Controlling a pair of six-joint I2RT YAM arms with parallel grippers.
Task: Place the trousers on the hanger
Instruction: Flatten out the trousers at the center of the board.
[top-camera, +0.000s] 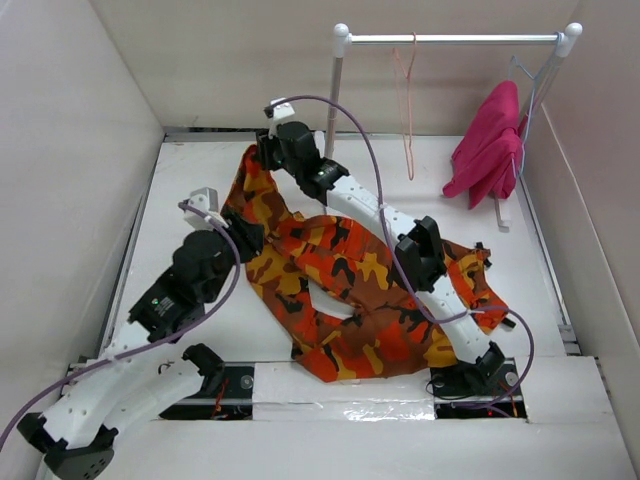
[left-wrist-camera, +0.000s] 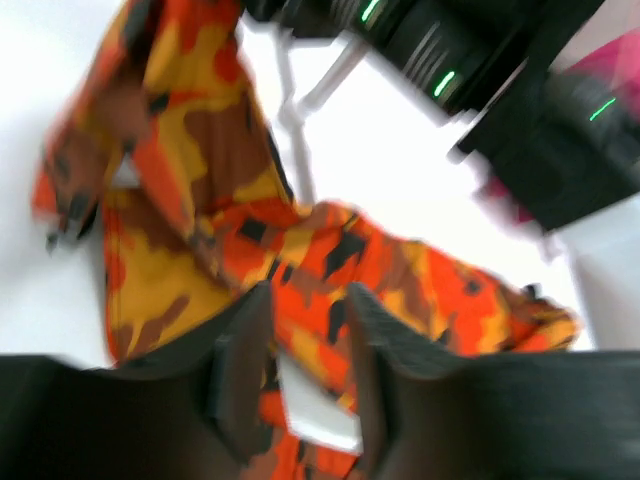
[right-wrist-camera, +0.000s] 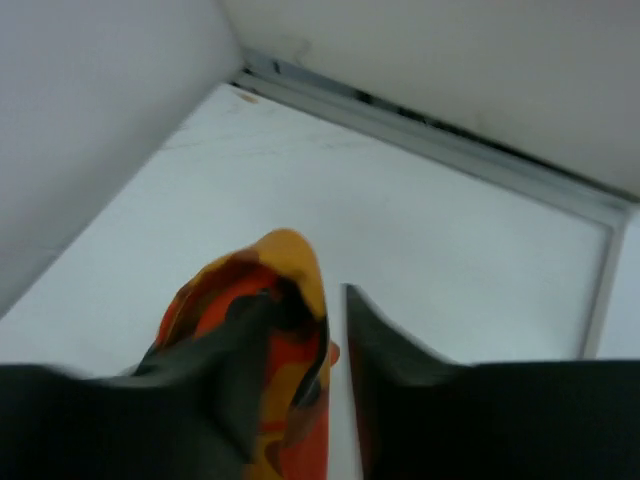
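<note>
The camouflage trousers (top-camera: 350, 290) lie crumpled across the middle of the white table. One end is raised toward the far left. My right gripper (top-camera: 262, 150) reaches to that raised end. In the right wrist view the right gripper (right-wrist-camera: 312, 297) is partly open at a fold of the trousers (right-wrist-camera: 285, 255), which wraps its left finger. My left gripper (top-camera: 240, 238) is above the trousers' left part. In the blurred left wrist view the left gripper (left-wrist-camera: 305, 320) is partly open over the trousers (left-wrist-camera: 200, 200), with a white label between the fingers. The salmon-pink hanger (top-camera: 405, 100) hangs empty on the rail.
The white tube rail (top-camera: 450, 39) stands at the back right. A magenta garment (top-camera: 488, 140) hangs on a pale wire hanger (top-camera: 520, 75) at its right end. Pale walls close in the table on the left, back and right.
</note>
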